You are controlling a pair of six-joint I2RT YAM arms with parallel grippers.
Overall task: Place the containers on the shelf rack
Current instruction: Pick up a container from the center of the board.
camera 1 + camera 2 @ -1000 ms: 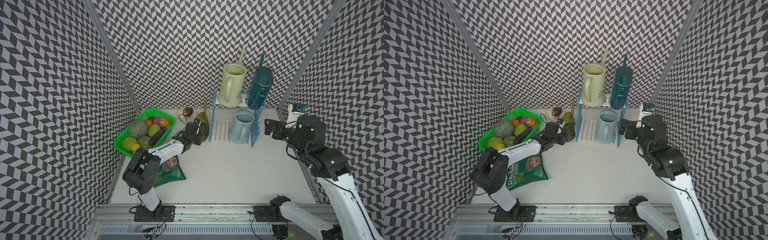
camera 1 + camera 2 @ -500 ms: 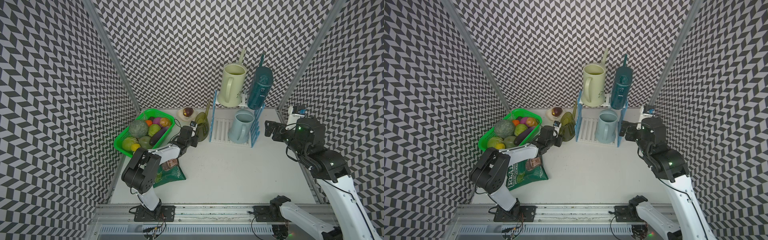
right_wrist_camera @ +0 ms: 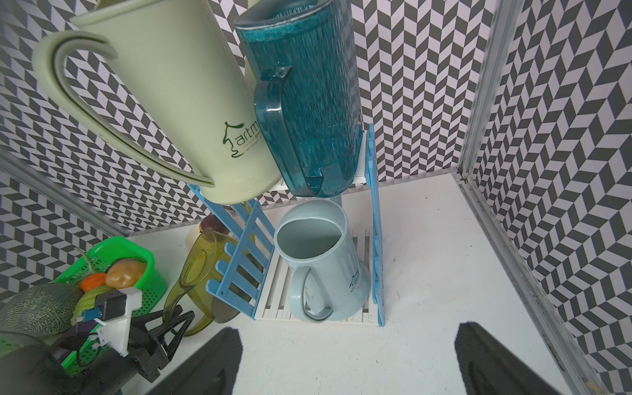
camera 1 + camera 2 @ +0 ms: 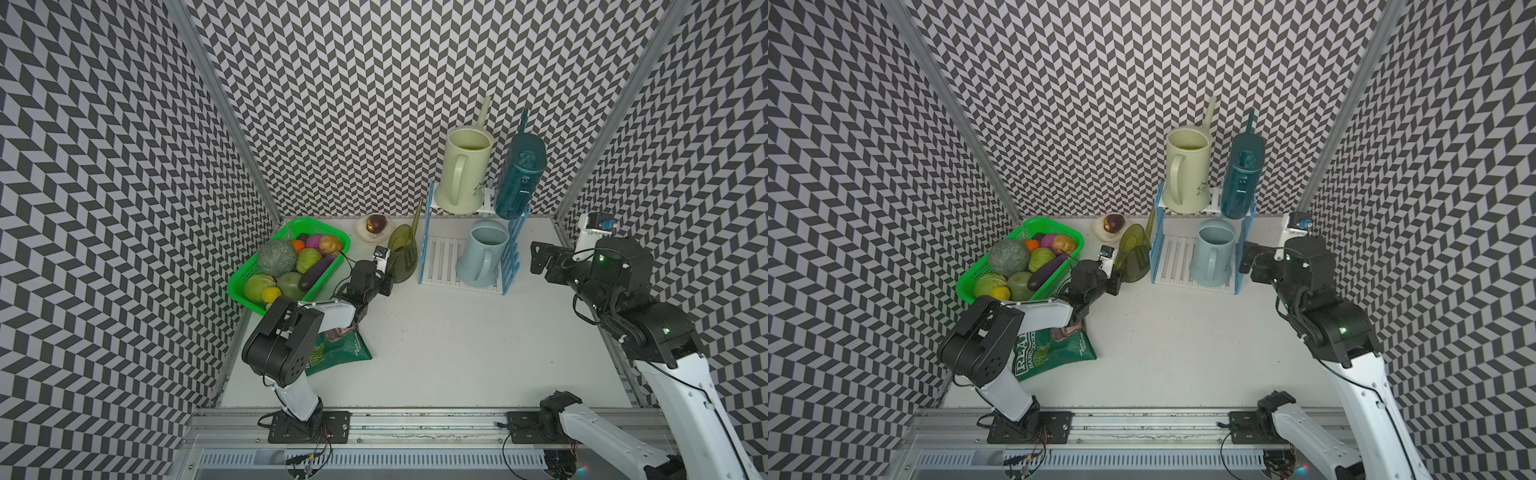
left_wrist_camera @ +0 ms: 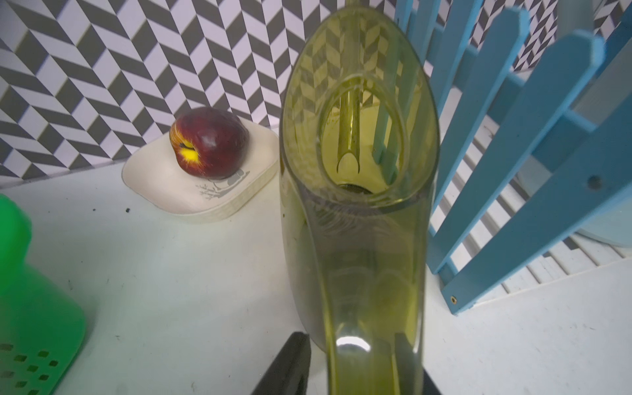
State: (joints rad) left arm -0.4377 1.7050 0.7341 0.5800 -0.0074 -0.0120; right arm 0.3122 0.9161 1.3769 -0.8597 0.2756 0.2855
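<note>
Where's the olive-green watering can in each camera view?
In a top view: the olive-green watering can, between the green basket and the shelf rack.
In a top view: the can, same spot.
Left wrist: the can close up, between the cream dish and the rack.
Right wrist: the can partly behind the rack's side.
Shared landmark: the rack's blue side panel, beside the can.

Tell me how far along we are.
Done: cream can and teal can on the top tier of the shelf rack, pale blue can on the lower. In hand: left hand straddles the handle of the olive-green can, not clamped; it stands beside the rack. Left: shelve it on the lower tier.
</note>
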